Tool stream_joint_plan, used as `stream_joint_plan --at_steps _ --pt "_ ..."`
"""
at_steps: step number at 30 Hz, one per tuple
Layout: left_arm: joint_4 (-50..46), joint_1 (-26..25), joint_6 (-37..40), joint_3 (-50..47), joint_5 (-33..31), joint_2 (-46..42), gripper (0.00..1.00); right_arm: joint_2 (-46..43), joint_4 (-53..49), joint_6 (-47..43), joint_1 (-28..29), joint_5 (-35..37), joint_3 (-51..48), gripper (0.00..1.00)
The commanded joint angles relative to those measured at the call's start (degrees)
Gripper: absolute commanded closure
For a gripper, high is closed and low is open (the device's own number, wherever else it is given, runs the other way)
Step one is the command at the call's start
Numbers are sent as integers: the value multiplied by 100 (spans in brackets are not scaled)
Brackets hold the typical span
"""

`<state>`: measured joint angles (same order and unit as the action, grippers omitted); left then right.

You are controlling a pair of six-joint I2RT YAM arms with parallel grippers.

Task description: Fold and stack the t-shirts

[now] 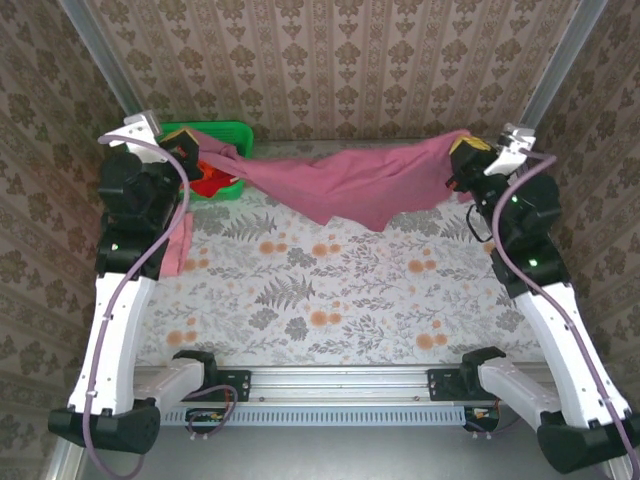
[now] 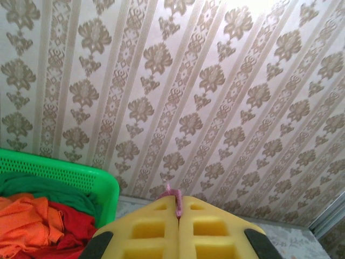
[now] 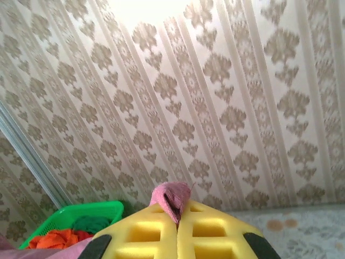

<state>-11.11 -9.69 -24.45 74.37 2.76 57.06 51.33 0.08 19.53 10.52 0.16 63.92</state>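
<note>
Top external view: the maroon t-shirt point(image 1: 350, 182) hangs in the air, stretched between the two grippers across the far part of the table point(image 1: 320, 300). Its middle sags and its lower edge droops toward the patterned table cover. The left gripper point(image 1: 195, 150) clamps one end of the maroon t-shirt at the far left, just in front of the green basket point(image 1: 228, 130). The right gripper point(image 1: 468, 160) clamps the other end at the far right. The green basket stands in the far-left corner against the wall point(image 1: 330, 60), and a red t-shirt point(image 1: 210, 186) shows at its near side. A pink t-shirt point(image 1: 180, 245) lies on the table at the left edge, partly hidden by the left arm.

Left wrist view: the left gripper point(image 2: 178, 208) has its yellow fingers point(image 2: 145, 232) pressed together, with a small tuft of the maroon t-shirt point(image 2: 173, 194) pinched between the tips. The green basket point(image 2: 64, 172) sits at lower left and holds an orange t-shirt point(image 2: 27, 221), the red t-shirt point(image 2: 75, 224) and a green cloth point(image 2: 43, 186).

Right wrist view: the right gripper point(image 3: 177, 216) is likewise closed tight, with a fold of the maroon t-shirt point(image 3: 172, 197) protruding between the tips. The green basket point(image 3: 81, 213) appears at lower left with the orange t-shirt point(image 3: 56, 237) inside. A strip of the table point(image 3: 302, 232) shows at lower right.
</note>
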Motion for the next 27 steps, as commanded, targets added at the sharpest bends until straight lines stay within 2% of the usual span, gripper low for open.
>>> stream_joint_plan --at_steps 1,7,12,19,24,27 --pt "40 29 -60 41 -15 -160 100 -327 -432 -310 -24 279 308 100" --pt "30 38 -101 -28 5 41 100 -352 -522 -523 -41 524 399 100" --pt "54 71 -175 21 78 476 100 237 -886 -583 -119 595 765 100" --pt "47 204 -255 181 213 903 100 832 -953 -428 -287 80 1081 100" --pt "126 333 -154 380 224 987 100 713 -773 -488 -298 -496 1058 100" --pt "174 380 -35 762 267 1280 100 493 -703 -642 -305 -601 986 100"
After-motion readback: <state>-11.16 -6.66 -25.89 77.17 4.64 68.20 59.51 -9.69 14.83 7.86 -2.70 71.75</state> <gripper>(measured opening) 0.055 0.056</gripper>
